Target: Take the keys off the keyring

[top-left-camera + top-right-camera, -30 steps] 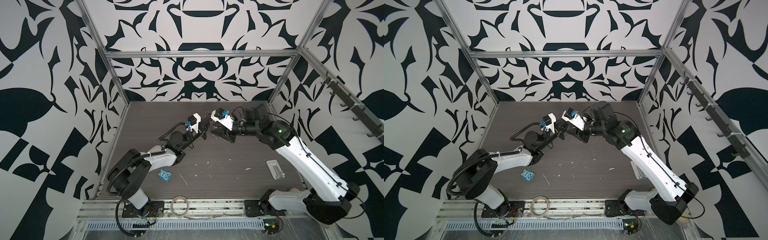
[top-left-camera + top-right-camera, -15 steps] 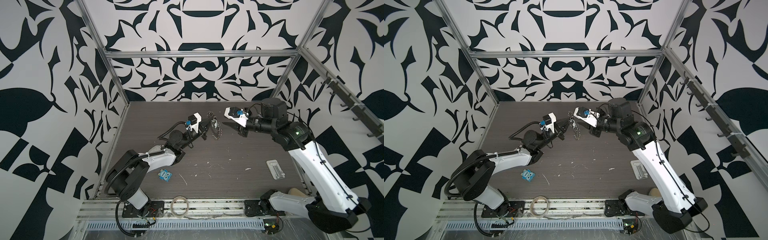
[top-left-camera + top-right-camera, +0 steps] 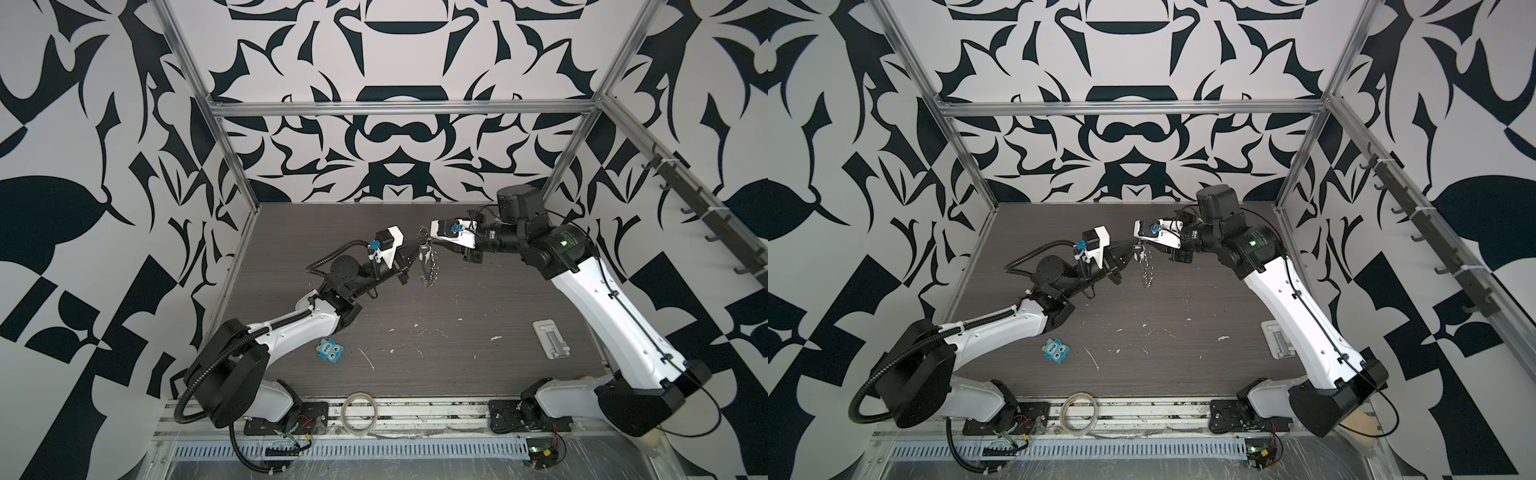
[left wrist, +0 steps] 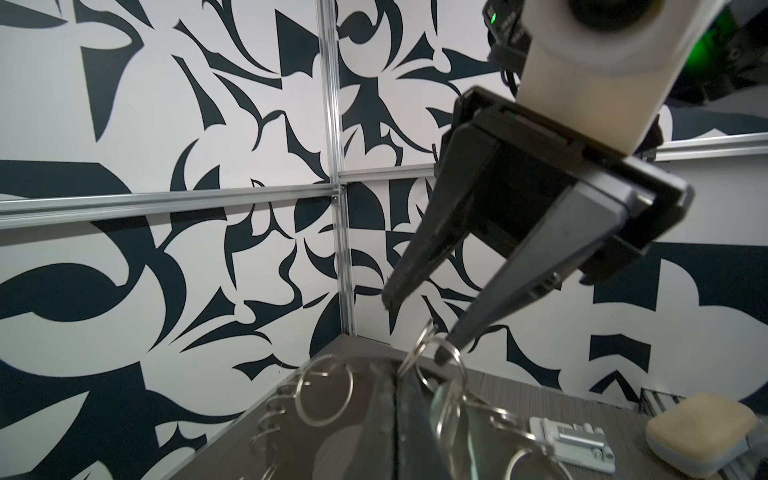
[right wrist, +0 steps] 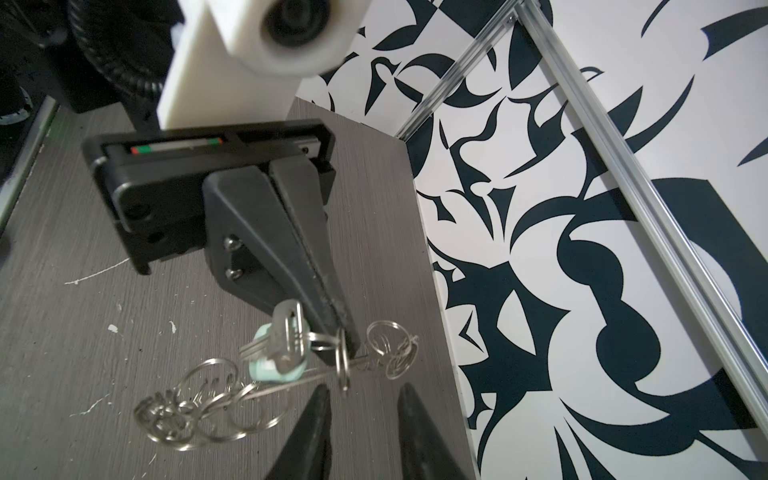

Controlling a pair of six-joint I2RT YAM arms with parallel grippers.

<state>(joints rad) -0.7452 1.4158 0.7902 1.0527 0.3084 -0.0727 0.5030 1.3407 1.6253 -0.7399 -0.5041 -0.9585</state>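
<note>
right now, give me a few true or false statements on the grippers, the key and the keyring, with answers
1. The left gripper is clamped on the keyring, holding it above the table. True.
2. The right gripper is shut on the key. False: its jaws stand apart, and it does not grip the key.
3. The key lies on the table. False: it hangs on the keyring.
4. A tape roll lies at the front edge, between the arm bases. True.

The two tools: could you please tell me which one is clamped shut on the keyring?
The left tool, its jaws pressed together on the keyring right beside the key. The right tool has its jaws apart, clamping nothing.
</note>
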